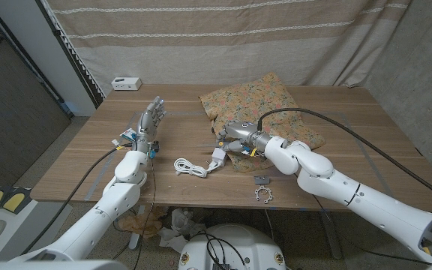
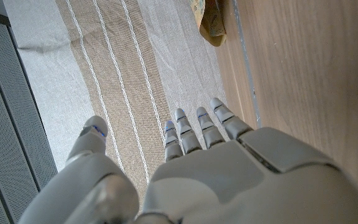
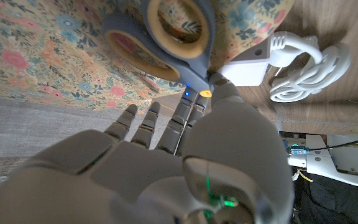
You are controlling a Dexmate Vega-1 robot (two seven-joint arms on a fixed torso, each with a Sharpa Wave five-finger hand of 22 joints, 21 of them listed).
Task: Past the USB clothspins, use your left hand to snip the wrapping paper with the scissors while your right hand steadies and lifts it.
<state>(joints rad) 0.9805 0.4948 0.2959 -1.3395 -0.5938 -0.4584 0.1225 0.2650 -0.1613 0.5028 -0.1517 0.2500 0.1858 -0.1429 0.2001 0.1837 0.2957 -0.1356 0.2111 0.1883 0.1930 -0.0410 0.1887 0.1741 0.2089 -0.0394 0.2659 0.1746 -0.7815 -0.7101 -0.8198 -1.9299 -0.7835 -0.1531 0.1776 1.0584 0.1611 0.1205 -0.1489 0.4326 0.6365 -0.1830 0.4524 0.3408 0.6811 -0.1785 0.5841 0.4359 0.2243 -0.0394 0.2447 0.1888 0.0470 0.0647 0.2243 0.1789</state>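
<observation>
The floral wrapping paper (image 1: 265,105) lies at the table's far middle; a corner of the wrapping paper (image 2: 209,23) also shows in the left wrist view. Grey scissors (image 3: 166,31) with yellow-lined handles lie on its front left edge. My right hand (image 1: 237,138) reaches over them, and its fingertips (image 3: 185,102) and thumb touch the handles' base. The blades are hidden under the hand, so a grip is unclear. My left hand (image 1: 145,124) is on the table's left side, fingers straight and apart, holding nothing, well away from the paper. The same left hand (image 2: 229,168) points toward the curtain.
A white USB charger (image 3: 247,65) with coiled cable (image 1: 190,166) lies just in front of the scissors. Small metal clips (image 1: 262,181) and a ring piece (image 1: 262,196) sit near the front edge. A white box (image 1: 126,82) stands at the far left corner.
</observation>
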